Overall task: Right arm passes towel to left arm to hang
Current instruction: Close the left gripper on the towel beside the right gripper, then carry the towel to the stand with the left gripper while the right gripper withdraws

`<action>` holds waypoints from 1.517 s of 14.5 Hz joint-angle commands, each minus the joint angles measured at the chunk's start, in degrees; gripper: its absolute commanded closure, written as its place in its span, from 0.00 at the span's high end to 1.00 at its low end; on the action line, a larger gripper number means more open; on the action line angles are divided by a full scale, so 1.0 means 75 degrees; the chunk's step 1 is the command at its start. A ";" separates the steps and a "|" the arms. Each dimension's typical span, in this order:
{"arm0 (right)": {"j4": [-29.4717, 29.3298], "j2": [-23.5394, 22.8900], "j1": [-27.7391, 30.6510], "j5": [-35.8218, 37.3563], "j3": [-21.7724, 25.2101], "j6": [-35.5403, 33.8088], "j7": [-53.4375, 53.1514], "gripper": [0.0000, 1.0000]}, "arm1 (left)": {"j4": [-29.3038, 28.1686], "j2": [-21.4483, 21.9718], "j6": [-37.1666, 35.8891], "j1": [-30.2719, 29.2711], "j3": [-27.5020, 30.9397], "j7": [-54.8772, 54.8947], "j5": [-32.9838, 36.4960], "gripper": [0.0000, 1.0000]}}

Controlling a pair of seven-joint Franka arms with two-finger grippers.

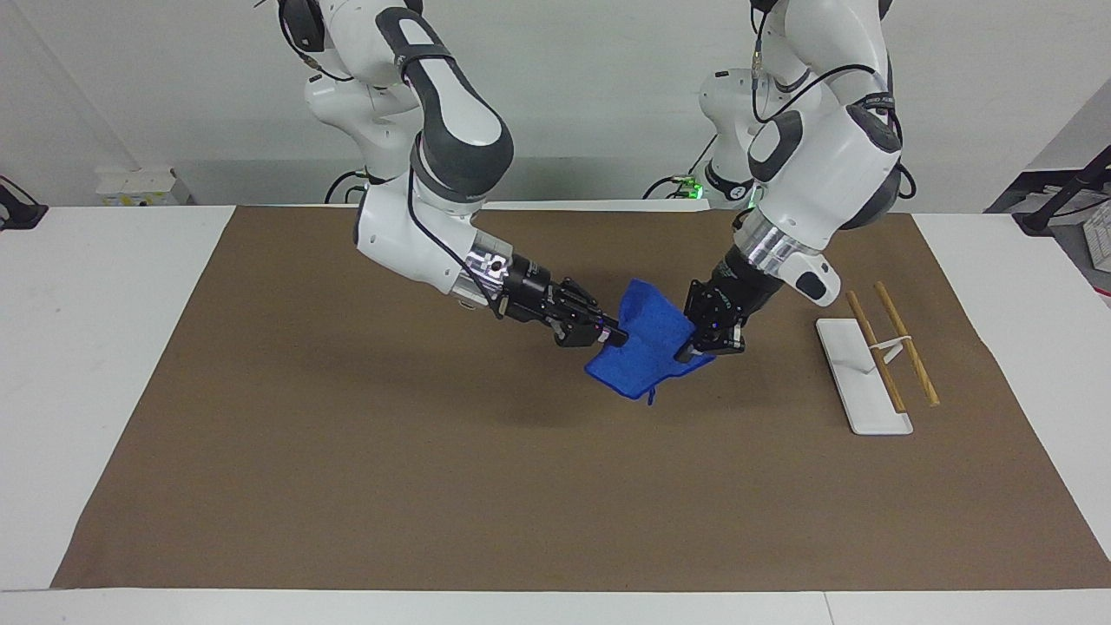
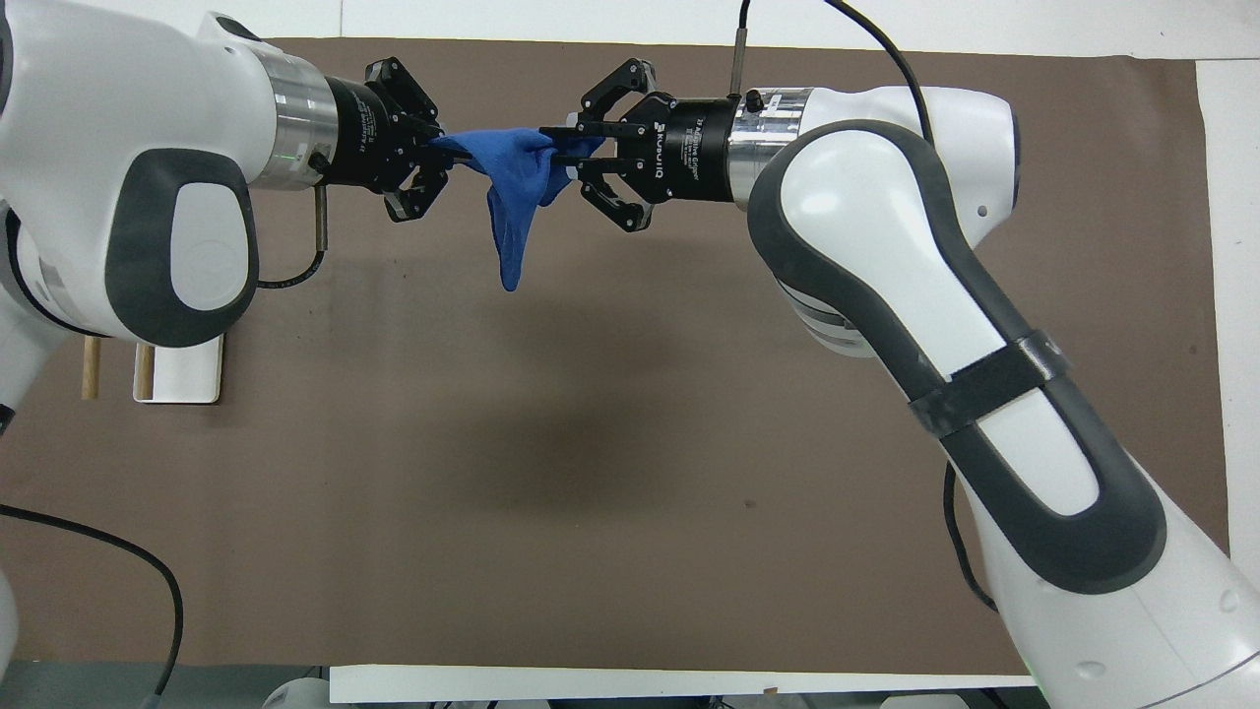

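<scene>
Over the middle of the desk, toward the robots' edge, the blue towel (image 1: 649, 347) hangs in the air between both arms, stretched at the top with a loose tail drooping toward the brown mat (image 1: 434, 486) but not touching it.

Right pincer (image 1: 614, 334) is opening around one end of the towel. Left pincer (image 1: 694, 347) is closed on the other end; both pincers read clearly in the overhead view, towel (image 2: 512, 187) taut between left pincer (image 2: 440, 158) and right pincer (image 2: 563, 153).

Step in hand, as I read it: the handover itself, release phase. Left has its grip, right is already letting go.

Next move, my judgement: right pincer finishes opening and backs off toward its own end of the desk, then the left arm carries the towel to the rack (image 1: 877, 360), a white base with wooden rails, standing on the mat toward the left arm's end of the desk.

Risk: left grip looks to be on a thin edge of cloth, so it could slip once the full weight swings onto it.
</scene>
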State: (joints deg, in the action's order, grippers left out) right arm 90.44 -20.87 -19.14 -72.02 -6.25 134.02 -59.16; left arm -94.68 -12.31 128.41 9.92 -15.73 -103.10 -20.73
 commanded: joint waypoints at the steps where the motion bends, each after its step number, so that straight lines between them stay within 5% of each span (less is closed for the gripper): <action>1: 0.0164 0.0192 0.0079 0.0039 0.0001 0.0107 0.0536 1.00 | 0.0155 -0.0070 -0.0246 -0.0116 0.0023 0.0047 -0.0178 0.00; 4: 0.0164 0.0274 0.0137 0.1240 0.0083 0.0036 0.1883 1.00 | 0.0155 -0.0047 -0.0375 -0.0116 0.0034 0.0863 -0.0178 0.00; 7: 0.0222 0.0274 0.0382 0.4273 0.0072 -0.0080 0.3338 1.00 | 0.0143 0.0000 -0.0737 -0.0128 0.0105 0.2807 -0.0108 0.00; 10: 0.0211 0.0274 0.0955 0.6034 0.0072 -0.0606 0.3481 1.00 | 0.0132 0.0012 -0.0820 -0.0128 0.0466 0.3000 -0.0037 0.00; 15: -0.0152 0.0496 0.1788 0.9514 0.0072 -0.2537 0.5200 1.00 | 0.0096 0.0164 -0.1943 -0.0128 0.1391 0.4505 0.0057 0.00; 22: -0.1346 0.1047 0.2563 1.1383 0.0060 -0.5655 0.6819 1.00 | -0.0231 0.0328 -0.2578 -0.0139 0.3267 0.8726 0.0162 0.00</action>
State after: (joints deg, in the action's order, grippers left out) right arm 83.46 -12.97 -1.17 11.55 -5.15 96.12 -11.36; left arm -94.34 -11.55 110.12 8.48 5.80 -43.76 -20.36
